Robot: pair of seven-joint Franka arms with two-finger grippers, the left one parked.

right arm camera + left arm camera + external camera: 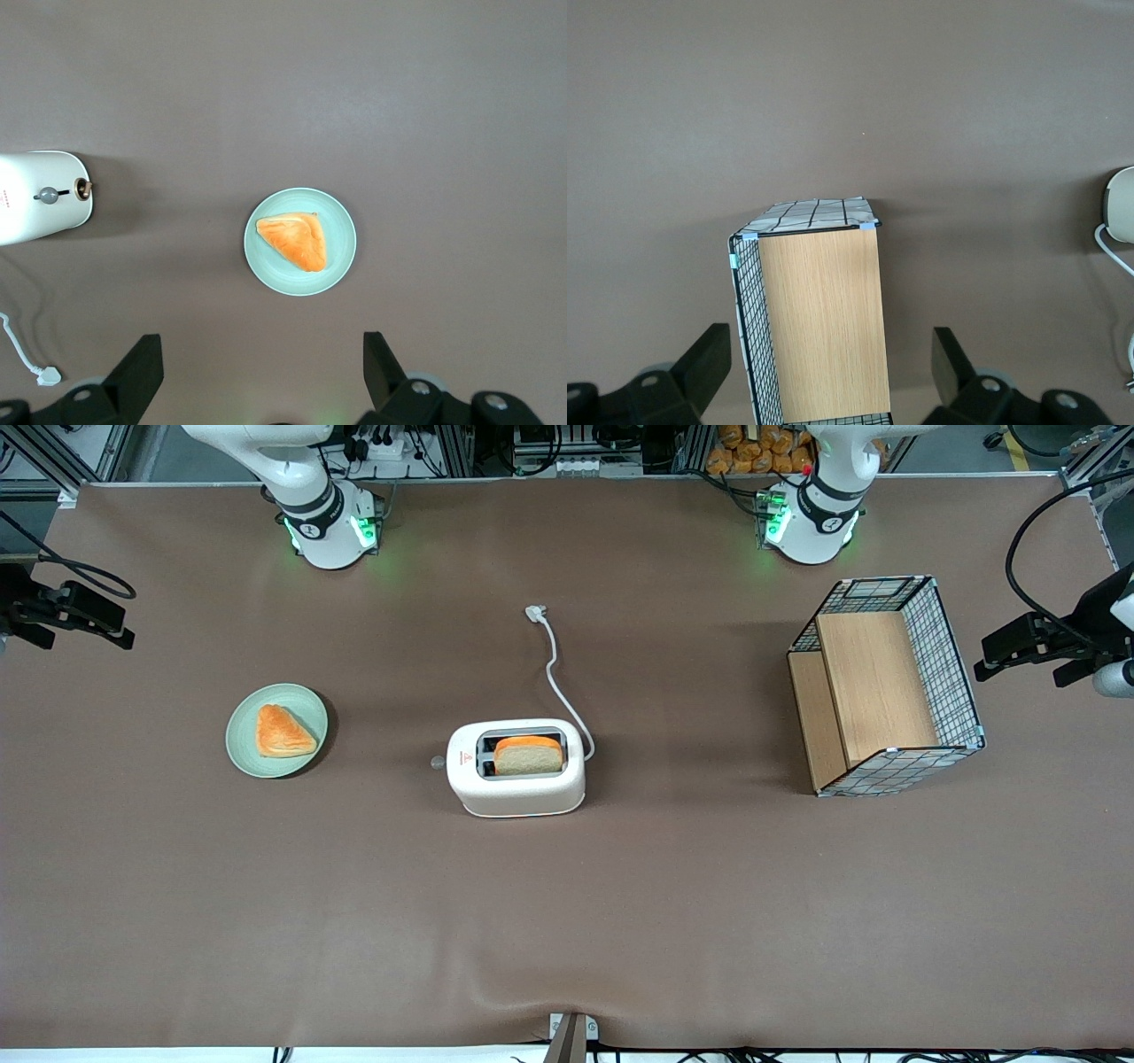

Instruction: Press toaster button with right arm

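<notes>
The cream-white toaster (518, 790) stands mid-table with a bread slice (528, 755) in one slot. It also shows in the right wrist view (31, 208). The toaster button (437, 762), a tiny grey knob, sticks out of the toaster's end that faces the working arm (46, 195). The toaster's white cord (558, 682) runs away from the front camera to its plug (536, 612). My right gripper (66, 615) hangs open and empty (261, 354), high above the table at the working arm's end, well apart from the toaster.
A pale green plate (244, 744) with a golden pastry (283, 732) lies between my gripper and the toaster; the plate also shows in the right wrist view (341, 257). A wire basket with wooden panels (886, 682) stands toward the parked arm's end.
</notes>
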